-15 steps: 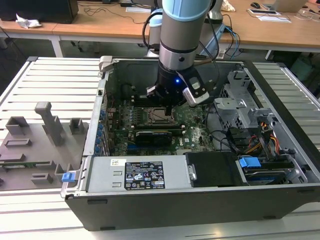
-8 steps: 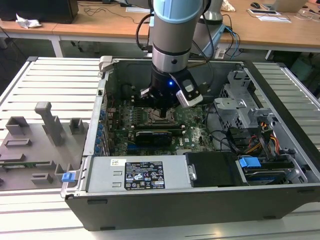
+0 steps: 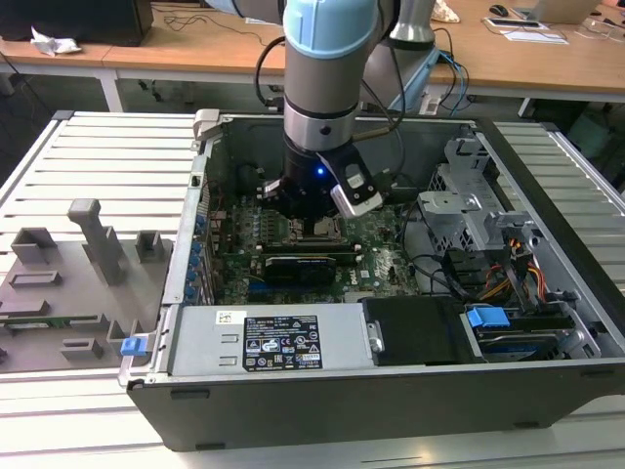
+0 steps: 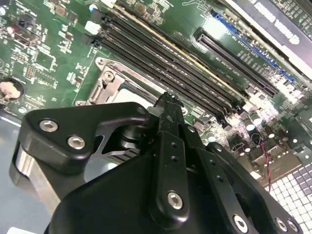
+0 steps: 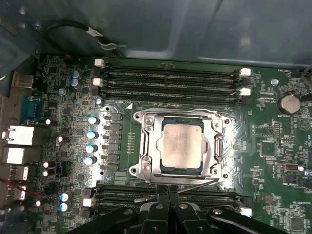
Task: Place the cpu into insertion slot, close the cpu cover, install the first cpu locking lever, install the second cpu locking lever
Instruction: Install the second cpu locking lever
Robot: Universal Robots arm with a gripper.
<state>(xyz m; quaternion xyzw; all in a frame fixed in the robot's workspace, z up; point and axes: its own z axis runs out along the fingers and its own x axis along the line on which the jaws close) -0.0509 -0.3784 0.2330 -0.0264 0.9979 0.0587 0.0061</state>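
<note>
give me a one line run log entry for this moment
cpu: seated in insertion slot | cpu cover: closed | gripper: shut, at socket edge

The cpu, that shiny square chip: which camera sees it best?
The first wrist view: the cpu faces the camera whole, sitting in the insertion slot. In the second wrist view the gripper hides most of it. In the exterior view the arm blocks much of it.

Slatted grey table (image 3: 107, 156) under open computer case (image 3: 547, 195). Grey fixture block (image 3: 68, 283) on table beside case. Wooden desks (image 3: 195, 44) behind table, cables hanging. Even overhead light.
</note>
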